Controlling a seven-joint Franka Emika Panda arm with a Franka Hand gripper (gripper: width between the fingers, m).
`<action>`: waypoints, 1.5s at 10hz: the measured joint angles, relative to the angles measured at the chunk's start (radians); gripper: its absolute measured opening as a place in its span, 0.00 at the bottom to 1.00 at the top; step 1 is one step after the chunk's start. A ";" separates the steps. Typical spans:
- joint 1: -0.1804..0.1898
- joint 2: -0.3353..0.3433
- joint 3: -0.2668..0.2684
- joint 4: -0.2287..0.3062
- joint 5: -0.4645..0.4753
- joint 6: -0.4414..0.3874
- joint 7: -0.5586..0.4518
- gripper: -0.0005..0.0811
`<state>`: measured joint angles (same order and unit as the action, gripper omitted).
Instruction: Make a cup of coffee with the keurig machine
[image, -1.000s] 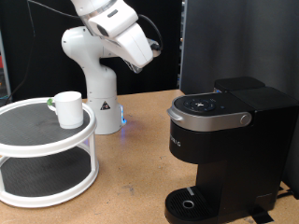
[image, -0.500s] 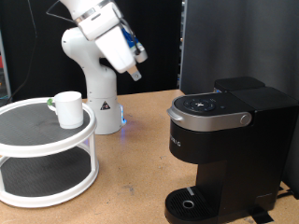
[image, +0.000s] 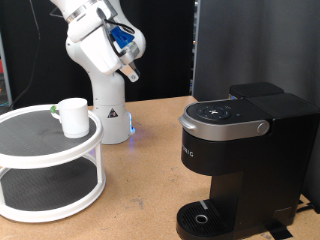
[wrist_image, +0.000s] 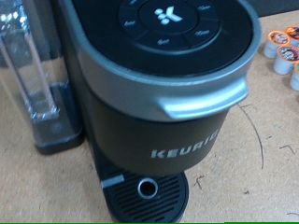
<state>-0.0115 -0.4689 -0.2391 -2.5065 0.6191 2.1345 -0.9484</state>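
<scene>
Pincer (image: 130, 72) aloft; pods (wrist_image: 283, 49) wrist-view only

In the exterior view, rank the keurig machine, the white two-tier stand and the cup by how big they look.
1. Keurig machine, though it sits nearest the camera.
2. Two-tier stand, close behind in apparent size.
3. Cup, clearly smallest, standing on the stand's top tier.
</scene>
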 joint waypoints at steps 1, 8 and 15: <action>0.000 -0.002 -0.010 -0.001 0.055 0.007 0.001 0.01; -0.064 -0.122 -0.192 0.007 -0.052 -0.345 -0.105 0.01; -0.118 -0.184 -0.254 -0.057 0.003 -0.328 -0.122 0.01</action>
<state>-0.1295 -0.6527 -0.4930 -2.5640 0.6225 1.8064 -1.0701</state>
